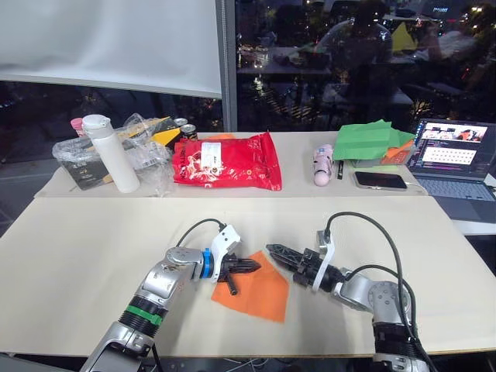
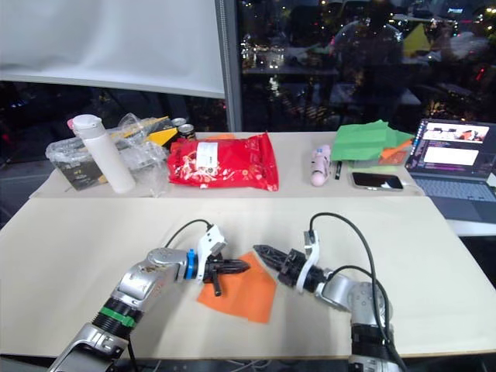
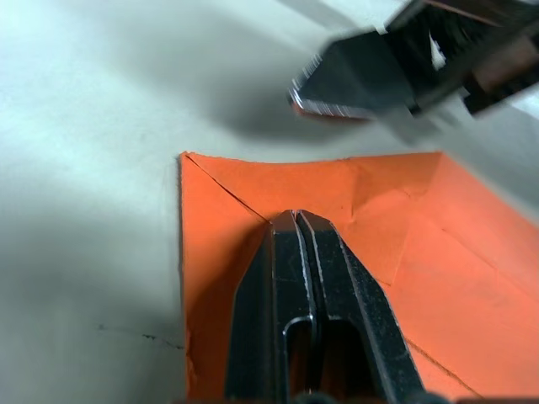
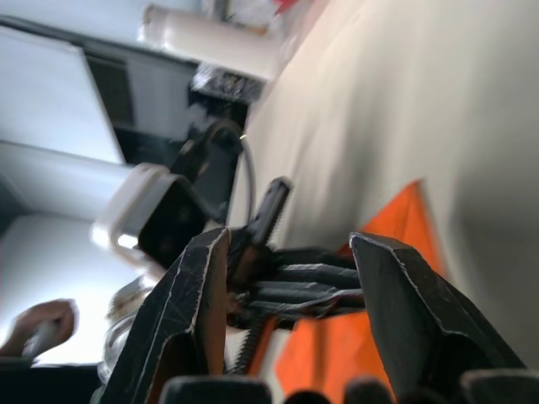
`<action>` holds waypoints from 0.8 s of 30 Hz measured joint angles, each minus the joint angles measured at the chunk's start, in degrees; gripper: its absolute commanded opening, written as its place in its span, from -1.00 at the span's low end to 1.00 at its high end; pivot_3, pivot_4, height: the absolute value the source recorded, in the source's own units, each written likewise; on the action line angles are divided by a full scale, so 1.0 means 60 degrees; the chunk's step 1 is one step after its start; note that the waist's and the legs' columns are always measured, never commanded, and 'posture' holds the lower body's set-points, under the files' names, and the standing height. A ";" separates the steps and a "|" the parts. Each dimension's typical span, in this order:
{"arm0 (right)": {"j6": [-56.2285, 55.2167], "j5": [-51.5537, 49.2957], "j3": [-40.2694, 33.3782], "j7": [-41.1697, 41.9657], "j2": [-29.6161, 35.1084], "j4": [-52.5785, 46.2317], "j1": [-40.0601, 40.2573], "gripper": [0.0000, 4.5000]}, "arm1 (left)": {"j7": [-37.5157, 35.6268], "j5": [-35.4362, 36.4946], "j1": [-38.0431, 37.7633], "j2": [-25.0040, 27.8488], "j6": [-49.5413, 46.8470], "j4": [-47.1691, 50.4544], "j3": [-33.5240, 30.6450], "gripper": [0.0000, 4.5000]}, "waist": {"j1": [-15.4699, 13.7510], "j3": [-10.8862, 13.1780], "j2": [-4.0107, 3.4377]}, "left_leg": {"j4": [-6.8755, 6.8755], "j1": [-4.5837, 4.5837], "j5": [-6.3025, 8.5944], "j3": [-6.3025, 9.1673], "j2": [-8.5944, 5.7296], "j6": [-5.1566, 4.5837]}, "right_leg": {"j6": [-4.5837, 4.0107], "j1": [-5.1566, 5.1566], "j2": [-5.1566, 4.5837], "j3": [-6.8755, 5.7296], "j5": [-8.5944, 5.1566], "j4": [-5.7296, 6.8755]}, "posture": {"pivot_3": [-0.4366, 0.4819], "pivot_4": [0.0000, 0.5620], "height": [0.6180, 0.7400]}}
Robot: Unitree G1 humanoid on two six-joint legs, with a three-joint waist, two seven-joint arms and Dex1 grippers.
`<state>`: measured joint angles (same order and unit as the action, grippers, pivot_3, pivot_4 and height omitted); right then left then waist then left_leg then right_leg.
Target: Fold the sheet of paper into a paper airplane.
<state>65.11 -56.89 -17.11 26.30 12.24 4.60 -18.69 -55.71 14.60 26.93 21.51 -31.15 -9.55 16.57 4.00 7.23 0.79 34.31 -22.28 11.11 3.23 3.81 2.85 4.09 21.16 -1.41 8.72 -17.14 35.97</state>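
The orange sheet of paper lies flat on the table near the front edge, partly folded, with a corner flap creased over. My left gripper is shut, its fingertips resting on the paper's upper left part with nothing seen between them. My right gripper points at the left one from the right, just off the paper's far corner. In the right wrist view its fingers stand open, framing the left gripper and the orange paper.
Along the table's back stand a white bottle, a clear plastic bag with cans, a red packet, a pink object, green folded paper, a phone and a laptop. Bare tabletop surrounds the paper.
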 measured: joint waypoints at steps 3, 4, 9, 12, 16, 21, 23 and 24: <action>-0.0874 0.0984 0.0390 0.0298 0.1145 -0.0718 0.0024 0.13 | -0.0016 0.0000 -0.0002 0.0018 0.0003 0.0014 0.0012 -1.00 | -0.0003 0.0002 -0.0005 | -0.0001 0.0000 0.0000 -0.0002 0.0000 0.0000 | 0.0001 0.0002 0.0000 0.0001 -0.0001 -0.0007 | -0.05 -0.47 0.55; -0.1244 0.1413 0.0656 0.0485 0.1562 -0.1045 0.0054 0.13 | -0.0024 0.0000 0.0000 0.0036 0.0003 0.0013 0.0015 -1.00 | -0.0003 0.0001 -0.0006 | -0.0005 0.0003 0.0000 0.0001 0.0001 0.0000 | 0.0002 0.0000 0.0001 0.0000 -0.0001 -0.0008 | -0.05 -0.47 0.55; -0.3762 0.4546 0.3299 0.2426 0.5108 -0.2856 0.0498 -0.37 | -0.0027 0.0000 0.0027 0.0016 0.0023 -0.0009 0.0061 -1.00 | -0.0008 0.0011 -0.0014 | -0.0008 0.0001 0.0001 -0.0008 -0.0002 0.0002 | 0.0003 0.0010 -0.0006 0.0002 -0.0005 -0.0030 | -0.05 -0.47 0.55; -0.5488 0.6255 0.4558 0.3620 0.6545 -0.3491 0.0802 -0.84 | -0.0076 0.0000 0.0026 0.0009 0.0043 -0.0076 0.0082 -1.00 | -0.0015 0.0028 0.0020 | -0.0011 0.0023 0.0002 -0.0006 0.0001 0.0003 | -0.0047 0.0026 -0.0006 -0.0002 -0.0041 -0.0042 | -0.05 -0.47 0.55; -0.6782 0.7339 0.5551 0.4390 0.6668 -0.3753 0.1216 -0.98 | -0.0094 -0.0005 0.0054 -0.0061 0.0138 -0.0188 0.0104 -1.00 | -0.0024 0.0050 0.0055 | -0.0004 0.0010 0.0001 -0.0009 -0.0003 0.0003 | -0.0023 0.0003 -0.0011 0.0002 -0.0027 -0.0038 | -0.05 -0.47 0.55; -0.7350 0.7986 0.5909 0.4361 0.5992 -0.3795 0.1421 -0.98 | -0.0111 -0.0014 0.0060 -0.0065 0.0149 -0.0212 0.0105 -1.00 | -0.0027 0.0052 0.0067 | -0.0002 0.0012 0.0001 -0.0005 -0.0002 0.0002 | 0.0012 -0.0003 -0.0008 0.0002 -0.0006 -0.0035 | -0.05 -0.47 0.55; -0.7545 0.8135 0.5972 0.4289 0.5591 -0.3750 0.1487 -0.98 | -0.0112 -0.0015 0.0059 -0.0064 0.0149 -0.0211 0.0106 -1.00 | -0.0031 0.0051 0.0068 | -0.0002 0.0014 0.0001 -0.0005 -0.0002 0.0002 | 0.0013 -0.0010 -0.0007 0.0001 -0.0005 -0.0031 | -0.05 -0.47 0.55; -0.7649 0.8157 0.5987 0.4238 0.5393 -0.3683 0.1511 -0.98 | -0.0112 -0.0015 0.0059 -0.0064 0.0149 -0.0211 0.0105 -1.00 | -0.0029 0.0051 0.0068 | -0.0002 0.0013 0.0001 -0.0005 -0.0002 0.0002 | 0.0013 -0.0011 -0.0008 0.0001 -0.0005 -0.0031 | -0.05 -0.47 0.55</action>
<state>19.21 -7.95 18.81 51.72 44.60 -17.50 -9.62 -56.39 14.52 27.29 21.13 -30.26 -10.81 17.20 3.83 7.54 1.19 34.30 -22.20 11.11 3.20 3.79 2.87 4.16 21.09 -1.46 8.73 -17.17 35.78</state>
